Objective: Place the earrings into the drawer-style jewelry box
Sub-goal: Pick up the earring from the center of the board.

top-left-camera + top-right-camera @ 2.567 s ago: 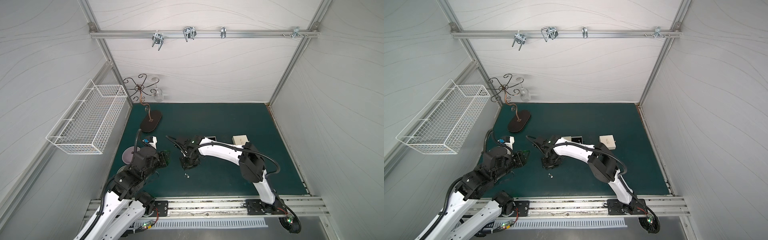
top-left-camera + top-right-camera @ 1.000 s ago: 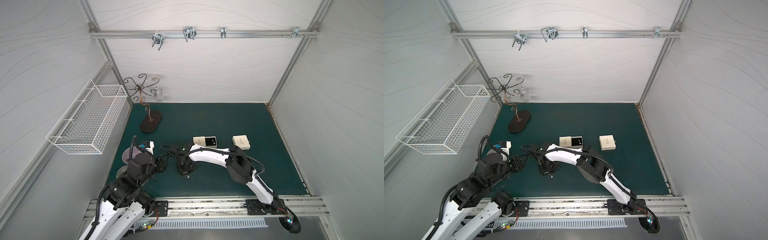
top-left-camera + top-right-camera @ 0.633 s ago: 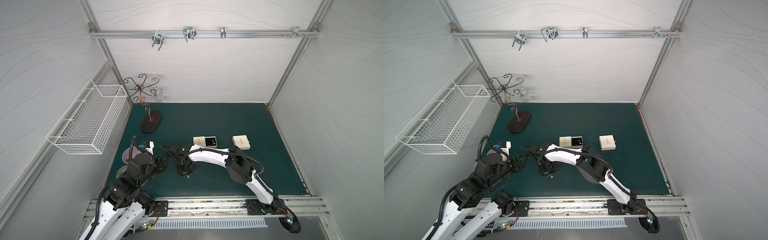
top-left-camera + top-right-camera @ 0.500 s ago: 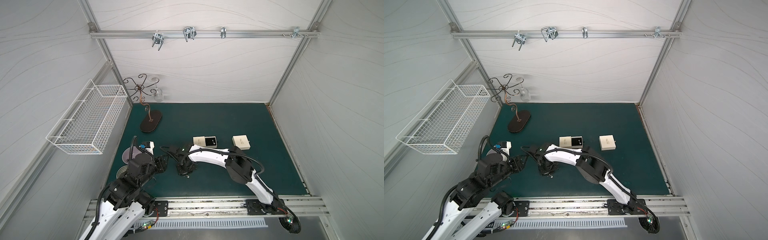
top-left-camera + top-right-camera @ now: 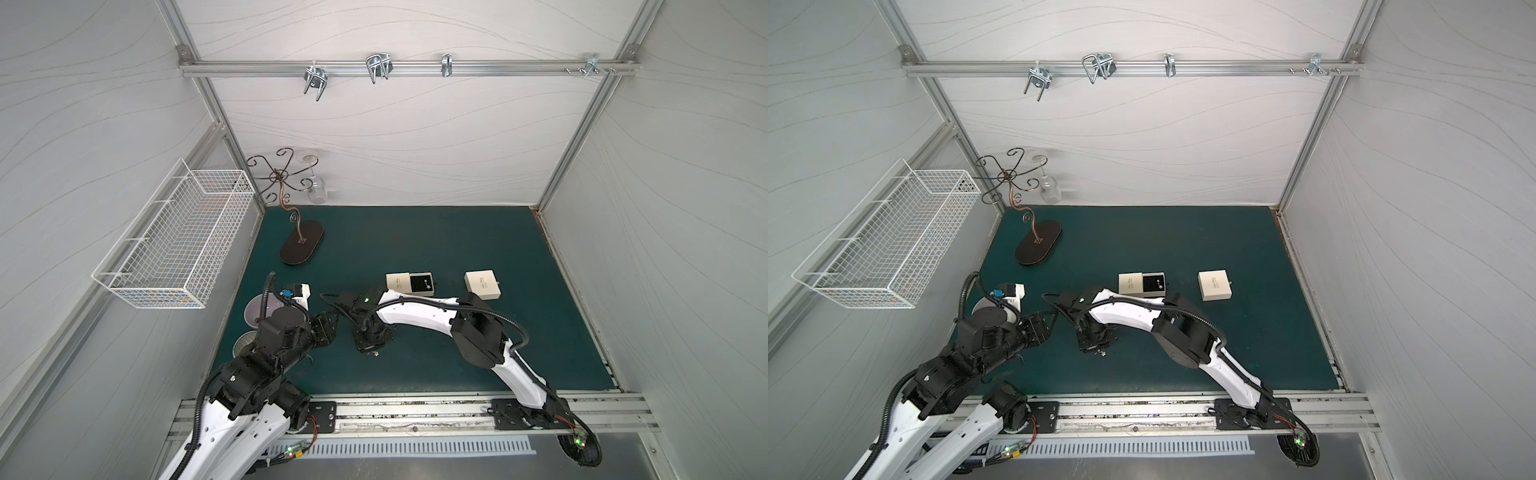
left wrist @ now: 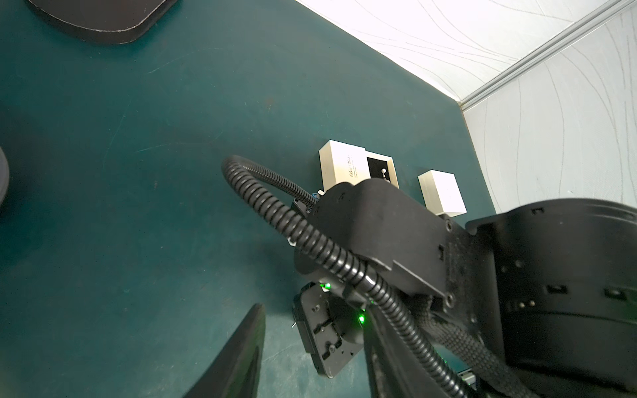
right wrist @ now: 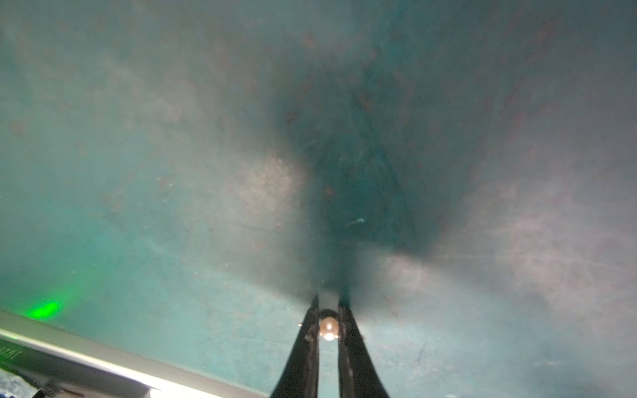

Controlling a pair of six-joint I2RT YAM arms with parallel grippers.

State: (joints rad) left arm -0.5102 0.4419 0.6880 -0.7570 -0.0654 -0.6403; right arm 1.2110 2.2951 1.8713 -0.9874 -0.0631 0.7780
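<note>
**On the bench, front and centre: one earring in the drawer, another in my pinch**

Down on the green bench (image 5: pixel 457 241), my right hand (image 7: pixel 330 305) has its two fingers pressed in on the pale bead of an earring (image 7: pixel 327 327), one finger on each side. It doesn't look lifted at all. The wrist view shows the mat right there behind the bead, so I'd call it gripped but not picked up.

Behind that arm, the drawer-style jewelry box (image 5: pixel 409 284) sits with its drawer slid out of the sleeve. There's a tiny sparkly earring in the drawer (image 5: pixel 426 284), lying on the dark lining. A closed box (image 5: pixel 482 284) sits near it, apart from it.

My left hand (image 5: pixel 326 330) is spread with nothing in it, hanging just beside the right one and not helping.

So by my reckoning that's one earring in and one in the pinch, and I can't spot any others anywhere in these views. What's left is to raise this one, carry it back over the open drawer and let it go on the lining. After that I go hunting for the rest. It's a slippery little thing, so I'm half expecting it to squirt out.
</note>
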